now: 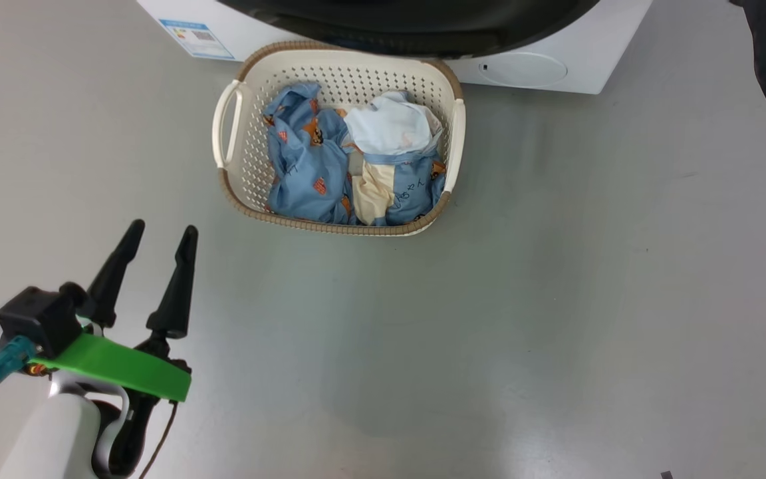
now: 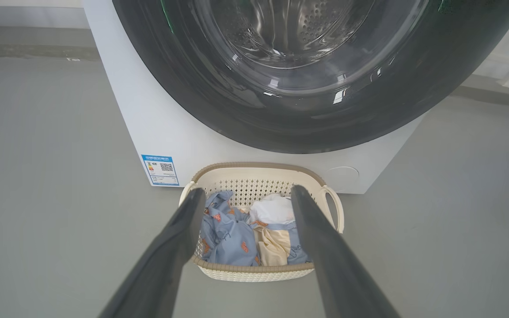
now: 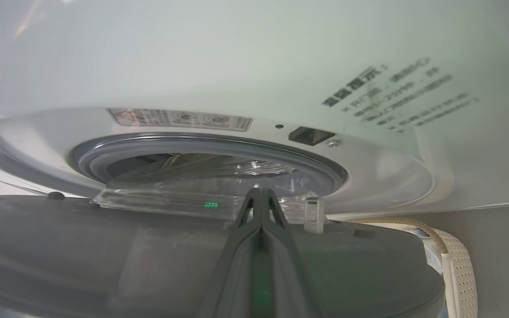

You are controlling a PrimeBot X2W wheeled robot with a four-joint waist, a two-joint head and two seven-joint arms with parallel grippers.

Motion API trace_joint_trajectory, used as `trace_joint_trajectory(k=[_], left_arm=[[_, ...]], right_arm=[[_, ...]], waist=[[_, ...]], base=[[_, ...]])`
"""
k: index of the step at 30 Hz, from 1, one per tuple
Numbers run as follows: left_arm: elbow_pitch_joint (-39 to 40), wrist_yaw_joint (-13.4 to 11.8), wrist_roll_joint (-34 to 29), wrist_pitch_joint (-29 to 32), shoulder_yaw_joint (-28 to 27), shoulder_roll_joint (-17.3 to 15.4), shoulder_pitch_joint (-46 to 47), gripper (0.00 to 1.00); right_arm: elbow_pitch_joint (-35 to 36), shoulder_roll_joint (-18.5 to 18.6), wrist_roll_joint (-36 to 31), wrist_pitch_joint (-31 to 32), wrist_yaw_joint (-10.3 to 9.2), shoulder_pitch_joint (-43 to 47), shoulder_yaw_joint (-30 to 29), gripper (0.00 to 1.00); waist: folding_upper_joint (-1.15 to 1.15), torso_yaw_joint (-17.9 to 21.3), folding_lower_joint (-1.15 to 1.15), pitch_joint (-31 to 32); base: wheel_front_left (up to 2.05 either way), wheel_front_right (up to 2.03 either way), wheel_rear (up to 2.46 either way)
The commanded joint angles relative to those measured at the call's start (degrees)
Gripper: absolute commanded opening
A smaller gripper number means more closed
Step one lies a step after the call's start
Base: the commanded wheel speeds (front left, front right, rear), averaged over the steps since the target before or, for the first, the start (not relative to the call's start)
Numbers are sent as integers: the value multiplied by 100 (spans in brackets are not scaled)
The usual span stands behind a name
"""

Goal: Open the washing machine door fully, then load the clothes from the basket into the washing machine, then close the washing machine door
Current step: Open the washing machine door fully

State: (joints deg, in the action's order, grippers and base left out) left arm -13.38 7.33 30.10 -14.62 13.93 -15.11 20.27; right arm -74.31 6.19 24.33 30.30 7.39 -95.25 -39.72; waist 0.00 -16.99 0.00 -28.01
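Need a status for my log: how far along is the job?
Done: nothing yet. In hand: door ajar, gasket showing in the gap, shut right gripper at its edge. To do: open it fully, load the clothes lying in the basket, close up. The left gripper is open, empty.

The head view looks steeply down from high up onto the grey floor (image 1: 489, 332), with the basket (image 1: 350, 80) near its top middle and only the lower front of the washing machine (image 1: 602, 53) along its top edge. The left wrist view sits at about door height and a little way back, facing the machine's front along the parted jaws of the left gripper (image 2: 248, 191). It shares the basket, the blue label (image 2: 160, 170) and the door (image 2: 219, 110) with the head view. The right wrist view is right up against the door, looking across it to the gasket ring (image 3: 192, 143) past the right gripper (image 3: 258, 191), its jaws together. A sliver of basket shows at its lower right.
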Motion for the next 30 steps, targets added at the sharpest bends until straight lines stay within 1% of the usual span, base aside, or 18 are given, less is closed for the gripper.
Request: trace_joint_trajectory(k=[1, 7, 13, 21, 22, 30], left_arm=[[131, 15, -41, -38, -248, -235, 29, 100], [165, 15, -88, -38, -286, -260, 0, 100], [196, 15, -126, -38, -311, -268, -52, 100], [232, 15, -164, -38, -342, -274, -110, 100], [232, 15, -164, -38, -342, -274, -110, 100], [237, 15, -221, -38, -384, -276, -221, 100]], right_arm=[[35, -331, 22, 152, 10, -81, 65, 0], [35, -331, 316, 564, 10, -3, 356, 0], [35, -331, 755, 985, 10, 132, 840, 0], [35, -331, 1620, 1434, 10, 283, 1659, 0], [35, -331, 1620, 1434, 10, 283, 1659, 0], [119, -331, 2629, 1805, 10, 589, 2642, 0]], waist=[[0, 6, 0, 12], [0, 63, 0, 95], [0, 131, 0, 194], [0, 168, 0, 343], [0, 168, 0, 343], [0, 198, 0, 545]], base=[[0, 0, 0], [0, 0, 0], [0, 0, 0], [0, 0, 0], [0, 0, 0], [0, 0, 0]])
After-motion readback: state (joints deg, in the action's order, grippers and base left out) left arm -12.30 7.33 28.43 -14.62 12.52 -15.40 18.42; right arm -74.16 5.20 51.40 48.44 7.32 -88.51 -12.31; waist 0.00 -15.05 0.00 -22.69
